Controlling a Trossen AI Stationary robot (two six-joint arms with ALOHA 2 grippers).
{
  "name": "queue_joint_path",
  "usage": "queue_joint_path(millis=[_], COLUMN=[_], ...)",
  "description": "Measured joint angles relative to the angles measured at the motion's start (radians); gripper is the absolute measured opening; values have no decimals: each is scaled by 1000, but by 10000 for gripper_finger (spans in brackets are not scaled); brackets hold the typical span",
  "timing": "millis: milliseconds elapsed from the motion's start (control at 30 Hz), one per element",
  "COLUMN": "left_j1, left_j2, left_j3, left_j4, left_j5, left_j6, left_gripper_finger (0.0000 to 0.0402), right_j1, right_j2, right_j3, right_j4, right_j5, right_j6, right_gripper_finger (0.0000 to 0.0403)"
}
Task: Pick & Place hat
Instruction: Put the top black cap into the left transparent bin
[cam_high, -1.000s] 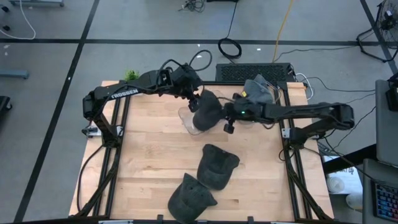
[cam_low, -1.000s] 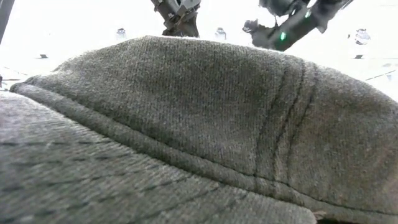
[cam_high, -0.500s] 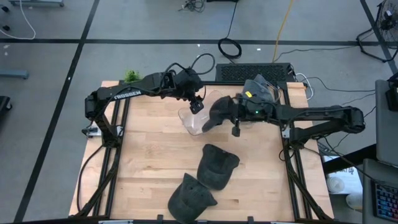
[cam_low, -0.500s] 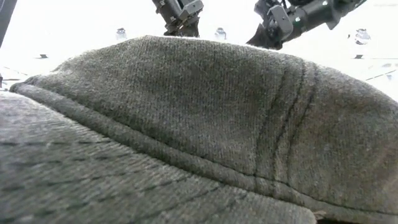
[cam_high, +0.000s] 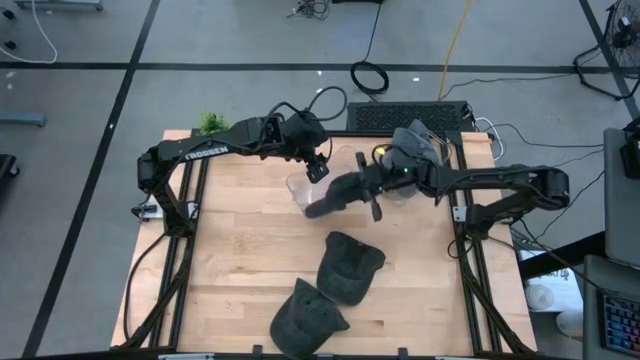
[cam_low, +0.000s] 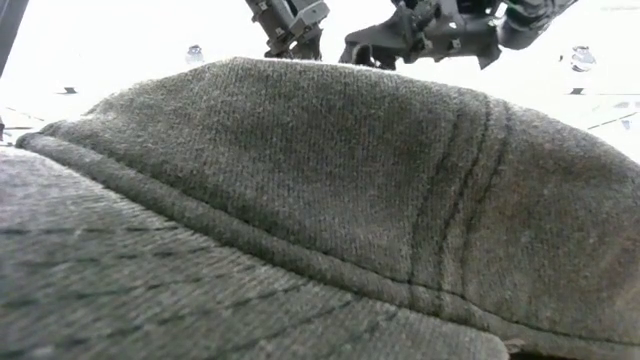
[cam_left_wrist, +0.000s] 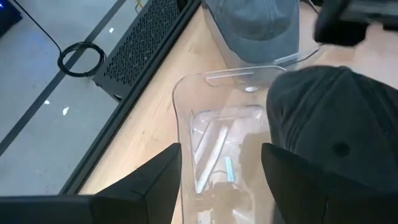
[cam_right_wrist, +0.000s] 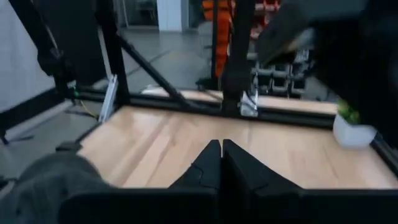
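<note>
This is a robotics lab or workshop: a wooden bench framed in black aluminium rails stands on a grey concrete floor with taped lines, loose cables and metal racking beyond.

dark grey hat held aloft over clear bin; two more hats flat on table.

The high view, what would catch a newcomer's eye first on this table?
Most striking is the dark hat dangling from the right gripper, which is shut on it, above the clear plastic bin at the table's far middle. The left gripper hovers open beside that bin. Two more dark hats lie on the wood nearer the front edge.
</note>
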Motion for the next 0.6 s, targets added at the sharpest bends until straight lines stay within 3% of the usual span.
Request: queue_joint_path(millis=[200,333,467,533,600], left_j1=[0,0,0,0,0], left_j2=[0,0,0,0,0], left_j3=[0,0,0,0,0], left_j4=[-1,-4,-3,-2,0], left_j5=[-1,0,0,0,0], left_j6=[-8,-15,-14,-11,-11], left_gripper_finger=[232,232,232,232,232], right_j1=[-44,-71,-90,-100,-103], right_j2=[55,59,59,54,53], right_j3=[45,44,43,43,43], right_j4=[-7,-188,-387,-413,-391], right_j5=[-188,-341,-330,-320,-243], right_j6=[28,-41,-79,-80,-79], right_gripper_finger=[0,0,0,0,0])
